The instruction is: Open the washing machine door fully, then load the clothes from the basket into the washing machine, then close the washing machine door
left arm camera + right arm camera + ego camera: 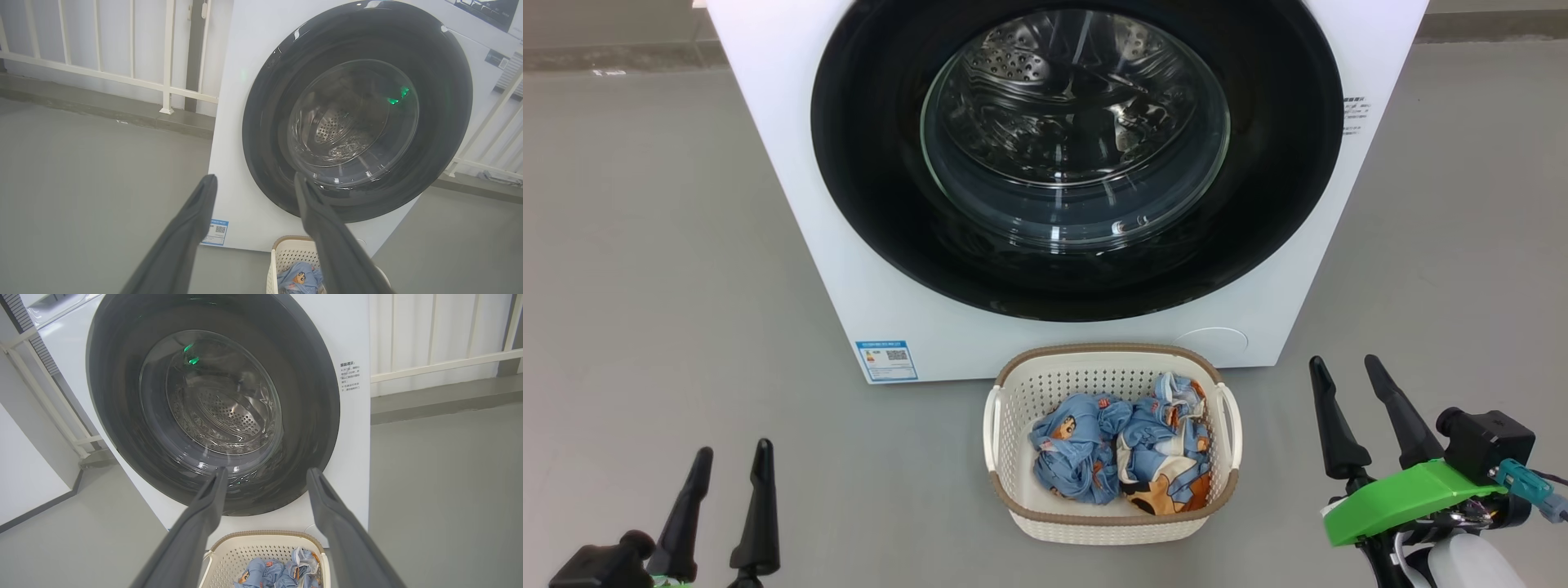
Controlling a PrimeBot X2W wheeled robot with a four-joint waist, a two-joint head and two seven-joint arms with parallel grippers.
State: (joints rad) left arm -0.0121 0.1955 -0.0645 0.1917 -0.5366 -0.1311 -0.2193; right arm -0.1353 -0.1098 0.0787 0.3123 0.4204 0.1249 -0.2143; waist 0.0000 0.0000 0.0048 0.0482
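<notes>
Washer (792,204) stands straight ahead, its door (866,163) shut. Basket (1111,523) sits on the floor just before it, clothes (1119,457) inside. Right gripper (1343,359), fingers spread and empty, reaches nearer the door than left gripper (734,447), likewise spread and empty.

Grey floor (645,245) stretches smooth all round. At the back, a white railing (167,57) of upright bars stands on a low grey kerb (102,108), pale panels behind the bars. Over at one side, a plain white wall (28,469) with a dark skirting strip (41,507) along its foot.
</notes>
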